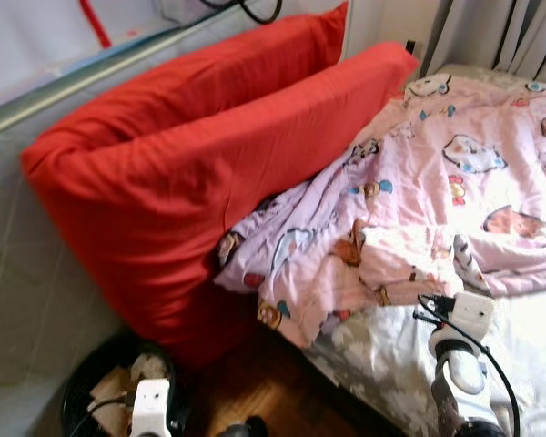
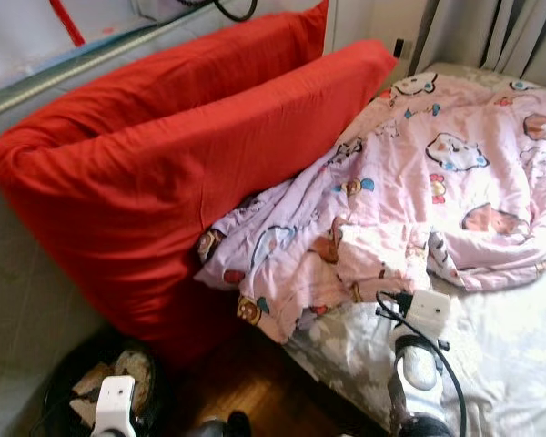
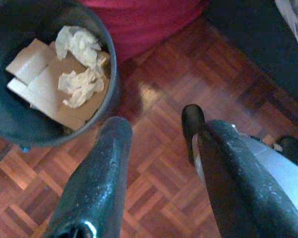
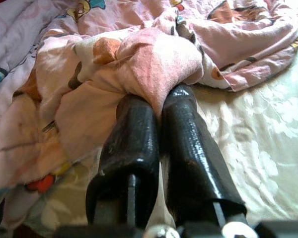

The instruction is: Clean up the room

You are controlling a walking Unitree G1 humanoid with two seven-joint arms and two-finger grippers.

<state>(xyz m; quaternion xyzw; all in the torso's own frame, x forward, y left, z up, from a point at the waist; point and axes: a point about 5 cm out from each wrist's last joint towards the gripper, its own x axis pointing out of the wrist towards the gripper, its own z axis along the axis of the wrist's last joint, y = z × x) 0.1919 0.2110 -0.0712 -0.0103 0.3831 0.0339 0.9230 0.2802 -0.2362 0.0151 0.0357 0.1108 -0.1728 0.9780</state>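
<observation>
Pink cartoon-print quilt point(image 1: 437, 173) lies rumpled on bed point(image 1: 528, 346), one corner draped against a folded red mattress point(image 1: 182, 164). Right tool point(image 4: 161, 104) clamped on bunched quilt fold, fingers together. Left tool point(image 3: 156, 134) spread apart above parquet floor point(image 3: 159, 188), beside black bin point(image 3: 109, 64) holding crumpled paper.

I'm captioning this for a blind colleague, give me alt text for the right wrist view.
The right gripper is shut on a fold of the pink cartoon-print quilt, bunched on a pale floral bedsheet.
</observation>
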